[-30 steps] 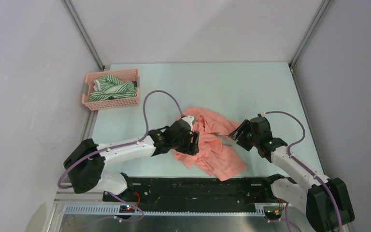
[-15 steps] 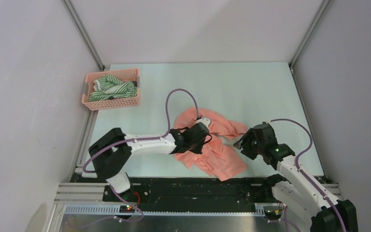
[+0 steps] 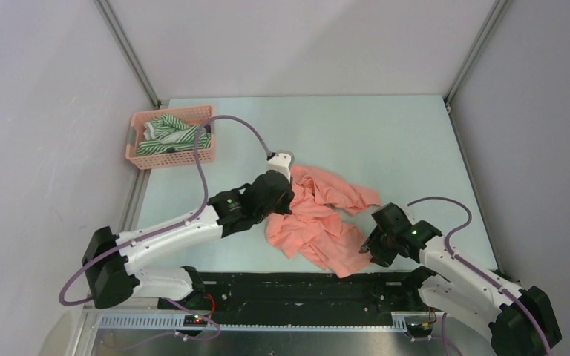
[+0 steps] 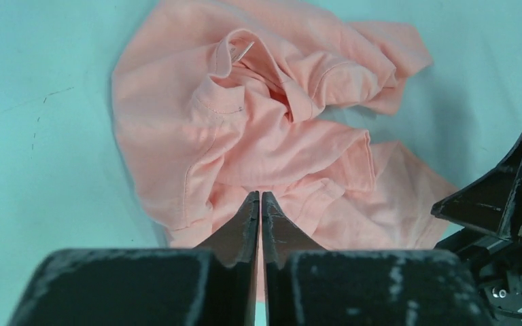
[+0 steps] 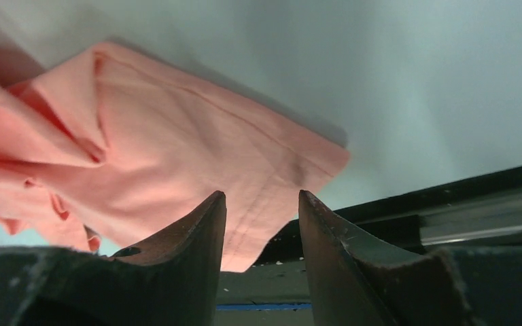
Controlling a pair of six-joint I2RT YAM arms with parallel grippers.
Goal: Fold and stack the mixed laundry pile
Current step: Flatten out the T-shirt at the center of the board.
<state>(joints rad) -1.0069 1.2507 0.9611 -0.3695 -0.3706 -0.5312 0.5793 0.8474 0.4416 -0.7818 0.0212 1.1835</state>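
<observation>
The salmon-pink shirt [image 3: 319,222] lies crumpled on the table between both arms. My left gripper [image 3: 278,202] is at its left edge. In the left wrist view its jaws [image 4: 259,198] are pressed together above the shirt [image 4: 245,122] with nothing between them. My right gripper [image 3: 375,248] hovers at the shirt's near right corner. In the right wrist view it [image 5: 262,200] stands open above the shirt's [image 5: 177,136] hem, nothing between its fingers. The green-and-white striped garment [image 3: 167,135] fills the pink basket [image 3: 169,157]. A dark scrap [image 3: 206,130] shows at the basket's right end.
The basket stands at the far left of the table, by the left wall. A black rail [image 3: 304,285] runs along the near table edge just below the shirt's corner, and also shows under the right jaws [image 5: 414,217]. The right gripper body [image 4: 510,204] appears in the left wrist view.
My left jaws have closed and that arm has risen. My right gripper has slid toward the near edge and narrowed a little.
</observation>
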